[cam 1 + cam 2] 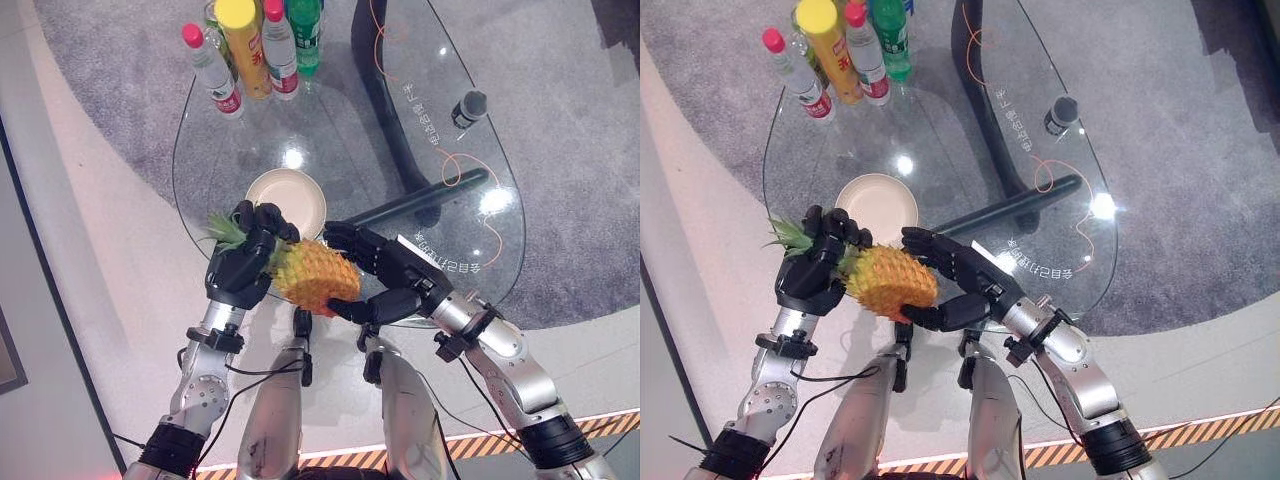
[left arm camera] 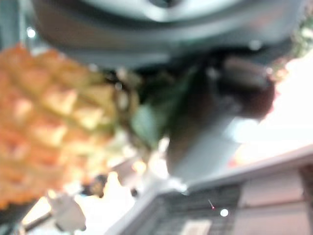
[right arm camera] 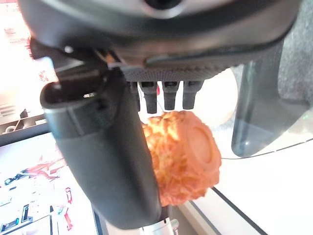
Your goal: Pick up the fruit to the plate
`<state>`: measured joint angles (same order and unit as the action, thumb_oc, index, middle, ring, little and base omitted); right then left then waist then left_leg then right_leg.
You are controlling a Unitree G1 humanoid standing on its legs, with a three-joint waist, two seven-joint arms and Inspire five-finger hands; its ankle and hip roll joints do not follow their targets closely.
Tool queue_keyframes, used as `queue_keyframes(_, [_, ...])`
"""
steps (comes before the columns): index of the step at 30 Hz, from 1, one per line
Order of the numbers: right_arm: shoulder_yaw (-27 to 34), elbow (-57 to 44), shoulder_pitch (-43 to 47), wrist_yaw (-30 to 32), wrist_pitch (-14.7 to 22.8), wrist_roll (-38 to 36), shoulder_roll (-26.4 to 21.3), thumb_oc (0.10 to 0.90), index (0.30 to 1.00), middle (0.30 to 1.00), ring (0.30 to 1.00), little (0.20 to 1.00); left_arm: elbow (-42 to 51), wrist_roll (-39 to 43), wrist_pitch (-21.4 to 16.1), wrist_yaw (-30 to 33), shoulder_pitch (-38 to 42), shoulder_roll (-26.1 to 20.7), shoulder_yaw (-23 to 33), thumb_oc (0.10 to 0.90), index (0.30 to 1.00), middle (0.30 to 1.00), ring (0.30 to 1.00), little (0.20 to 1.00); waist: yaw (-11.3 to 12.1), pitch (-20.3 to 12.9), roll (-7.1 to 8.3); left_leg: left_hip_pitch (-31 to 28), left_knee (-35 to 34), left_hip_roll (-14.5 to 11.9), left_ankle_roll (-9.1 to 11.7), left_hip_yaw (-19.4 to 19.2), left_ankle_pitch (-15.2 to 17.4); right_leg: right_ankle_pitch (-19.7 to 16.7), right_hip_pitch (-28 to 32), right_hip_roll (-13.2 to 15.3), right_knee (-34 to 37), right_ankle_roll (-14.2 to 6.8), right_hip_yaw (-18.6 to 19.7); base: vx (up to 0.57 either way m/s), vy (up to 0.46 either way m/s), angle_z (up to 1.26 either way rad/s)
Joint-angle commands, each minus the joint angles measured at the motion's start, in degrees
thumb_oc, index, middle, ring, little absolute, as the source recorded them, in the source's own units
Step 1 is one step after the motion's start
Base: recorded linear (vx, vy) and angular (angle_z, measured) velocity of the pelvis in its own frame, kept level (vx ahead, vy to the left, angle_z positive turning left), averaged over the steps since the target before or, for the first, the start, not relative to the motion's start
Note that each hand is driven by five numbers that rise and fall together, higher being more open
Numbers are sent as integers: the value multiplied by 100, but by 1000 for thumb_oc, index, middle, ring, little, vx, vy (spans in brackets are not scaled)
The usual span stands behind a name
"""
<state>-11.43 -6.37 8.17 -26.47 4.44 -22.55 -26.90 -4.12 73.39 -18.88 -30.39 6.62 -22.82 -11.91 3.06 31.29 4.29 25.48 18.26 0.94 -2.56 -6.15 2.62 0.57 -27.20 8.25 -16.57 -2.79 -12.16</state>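
Note:
A pineapple point(image 1: 312, 274) with a green crown is held up over the near edge of the glass table point(image 1: 470, 250), lying on its side. My left hand point(image 1: 240, 262) is curled round its leafy crown end. My right hand point(image 1: 385, 268) cups the fruit's base end, fingers above and thumb below, held open around it point(image 3: 183, 156). The cream plate point(image 1: 288, 200) lies on the glass just beyond the pineapple, with nothing on it. In the left wrist view the pineapple point(image 2: 49, 122) and its leaves sit right against the hand.
Several bottles point(image 1: 255, 45) stand at the table's far edge. A small dark jar point(image 1: 468, 108) sits at the far right, with a thin orange cord point(image 1: 455, 165) trailing over the glass. A dark table leg point(image 1: 420, 195) shows beneath it.

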Motion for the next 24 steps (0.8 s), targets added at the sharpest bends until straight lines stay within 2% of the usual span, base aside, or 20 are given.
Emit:
queue_keyframes(1, [618, -620, -38, 157, 478, -57, -281, 800, 900, 900, 900, 900, 1525, 101, -245, -700, -31, 130, 499, 100, 300, 300, 300, 200, 39, -149, -85, -61, 264, 244, -81, -59, 396, -44, 127, -118, -580, -349, -98, 0, 0, 0])
queue_keyframes(3, [662, -619, -87, 96, 454, -94, -276, 800, 900, 900, 900, 900, 1536, 33, -361, -653, -48, 101, 557, 100, 300, 300, 300, 200, 29, -149, -87, -66, 261, 237, -78, -67, 395, -42, 127, -117, -581, -352, -93, 0, 0, 0])
queue_keyframes(9, [675, -552, -142, -70, 268, -175, -250, 800, 900, 900, 900, 900, 1478, -412, -1181, -257, 45, 63, 781, 100, 300, 300, 300, 200, 14, -149, -113, -81, 274, 226, -58, -72, 399, 28, 120, -115, -629, -333, -75, 0, 0, 0])
queue_keyframes(16, [624, -501, -192, -126, 183, -178, -147, 800, 900, 900, 900, 900, 1416, -905, -1591, 235, 221, 22, 1037, 100, 300, 300, 300, 200, 6, -149, -125, -85, 317, 217, -42, -67, 402, 87, 113, -114, -695, -327, -54, 0, 0, 0])
queue_keyframes(20, [600, -470, -172, -205, 101, -272, -115, 800, 900, 900, 900, 900, 1400, -1416, -1793, 783, 289, 21, 1117, 100, 300, 300, 300, 200, 1, -149, -124, -39, 339, 216, -41, -68, 365, 89, 76, -123, -700, -303, -41, 0, 0, 0])
queue_keyframes(24, [497, -398, -159, -293, -53, -349, -87, 800, 900, 900, 900, 900, 1298, -2263, -2123, 1601, 364, -23, 1156, 100, 300, 300, 300, 200, 3, -149, -132, -54, 371, 201, -30, -75, 397, 151, 87, -122, -736, -299, -41, 0, 0, 0])
